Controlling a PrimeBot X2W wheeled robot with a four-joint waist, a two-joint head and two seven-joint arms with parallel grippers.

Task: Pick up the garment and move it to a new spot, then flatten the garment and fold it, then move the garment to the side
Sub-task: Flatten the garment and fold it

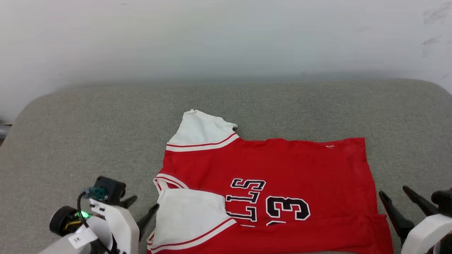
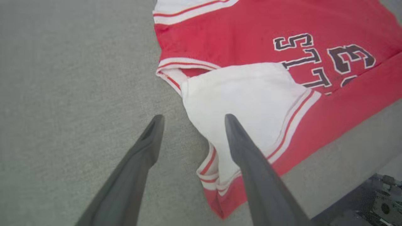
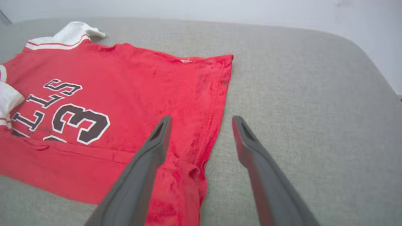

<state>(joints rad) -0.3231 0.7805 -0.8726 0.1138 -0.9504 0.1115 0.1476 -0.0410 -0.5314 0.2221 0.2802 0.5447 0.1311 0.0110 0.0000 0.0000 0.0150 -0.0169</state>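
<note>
The garment [image 1: 300, 162], a red jersey with white sleeves and black lettering with a 33, lies spread on the grey cushion, collar to the left. Its near long edge is folded up over the lower part of the lettering, and the near white sleeve [image 2: 245, 97] lies on the front. My left gripper [image 1: 143, 206] stands open just left of that sleeve; in the left wrist view the left gripper [image 2: 193, 117] has one finger over the sleeve's edge and holds nothing. My right gripper [image 1: 393, 191] is open beside the hem; in the right wrist view the right gripper [image 3: 201, 118] straddles the garment [image 3: 141, 81] at its hem corner.
The grey padded surface [image 1: 88, 134] has rounded corners and stretches free to the left, right and back of the jersey. A white wall [image 1: 226, 35] rises behind it. Past the cushion's near edge, dark equipment [image 2: 377, 201] sits below.
</note>
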